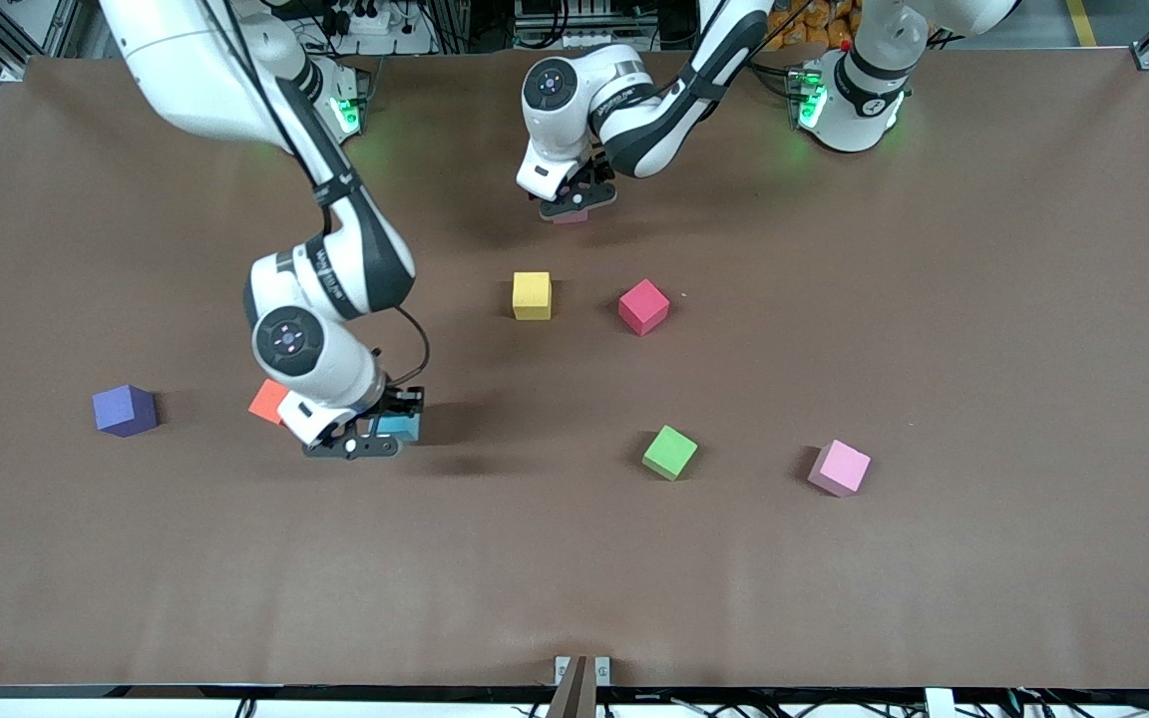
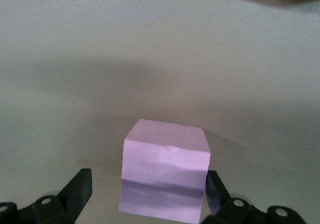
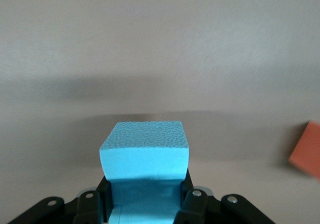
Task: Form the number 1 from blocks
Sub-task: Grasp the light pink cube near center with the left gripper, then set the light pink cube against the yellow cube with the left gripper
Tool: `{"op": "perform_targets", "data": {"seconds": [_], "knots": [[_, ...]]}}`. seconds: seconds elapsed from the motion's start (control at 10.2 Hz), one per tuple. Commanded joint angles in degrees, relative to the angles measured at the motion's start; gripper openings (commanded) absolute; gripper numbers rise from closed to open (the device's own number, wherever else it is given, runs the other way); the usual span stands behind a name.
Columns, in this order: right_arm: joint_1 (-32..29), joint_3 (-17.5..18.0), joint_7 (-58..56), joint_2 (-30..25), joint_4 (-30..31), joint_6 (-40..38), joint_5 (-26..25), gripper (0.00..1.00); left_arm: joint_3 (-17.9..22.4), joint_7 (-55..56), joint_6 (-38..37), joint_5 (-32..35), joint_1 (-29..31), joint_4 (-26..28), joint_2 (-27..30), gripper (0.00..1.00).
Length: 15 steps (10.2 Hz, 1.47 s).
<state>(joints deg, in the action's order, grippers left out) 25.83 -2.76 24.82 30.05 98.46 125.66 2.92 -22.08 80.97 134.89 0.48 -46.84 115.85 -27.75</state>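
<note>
My right gripper (image 1: 390, 431) is shut on the sky-blue cube (image 1: 400, 427) (image 3: 145, 151), low over the table beside the orange cube (image 1: 267, 400) (image 3: 306, 149), which the arm partly hides. My left gripper (image 1: 574, 202) (image 2: 148, 196) is open, low near the robots' edge, with a pale pink cube (image 1: 571, 215) (image 2: 165, 171) between its fingers. One finger (image 2: 216, 186) is at the cube's side and the other stands apart from it. The yellow cube (image 1: 532, 295) and crimson cube (image 1: 643, 306) sit mid-table. Another pink cube (image 1: 839, 467) lies nearer the front camera.
A purple cube (image 1: 124, 410) sits toward the right arm's end of the brown table (image 1: 934, 299). A green cube (image 1: 670, 452) lies beside the pink one near the front camera. The right arm's wrist hangs over the table above the orange cube.
</note>
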Motion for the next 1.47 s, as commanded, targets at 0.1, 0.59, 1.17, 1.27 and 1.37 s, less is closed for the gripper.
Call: {"op": "perform_targets", "data": {"seconds": [0.1,0.59,1.17,1.27,1.37], "knots": [[2.47,-0.05,6.30,-1.67,2.88,0.20,0.24,0.53,-0.59,0.42,3.88,-1.27,-0.88,0.87,-1.51,1.00],[4.32,-0.05,8.32,-1.40,3.14,2.39,10.06,0.53,-0.42,-1.24,4.15,-0.39,-0.62,-0.01,-2.40,0.00],[3.35,-1.10,7.53,-1.05,2.79,4.51,10.18,0.53,0.46,-1.69,-1.64,6.61,-0.36,-12.47,-6.86,0.00],[3.35,-1.89,7.27,-1.05,2.79,4.42,10.18,0.53,0.46,-2.65,-2.43,10.47,-0.36,-14.32,-8.27,0.00],[3.35,-2.50,5.78,-0.96,2.79,4.42,9.91,0.53,0.46,-4.40,-3.66,11.99,-0.44,-15.91,-9.33,0.00]]}}
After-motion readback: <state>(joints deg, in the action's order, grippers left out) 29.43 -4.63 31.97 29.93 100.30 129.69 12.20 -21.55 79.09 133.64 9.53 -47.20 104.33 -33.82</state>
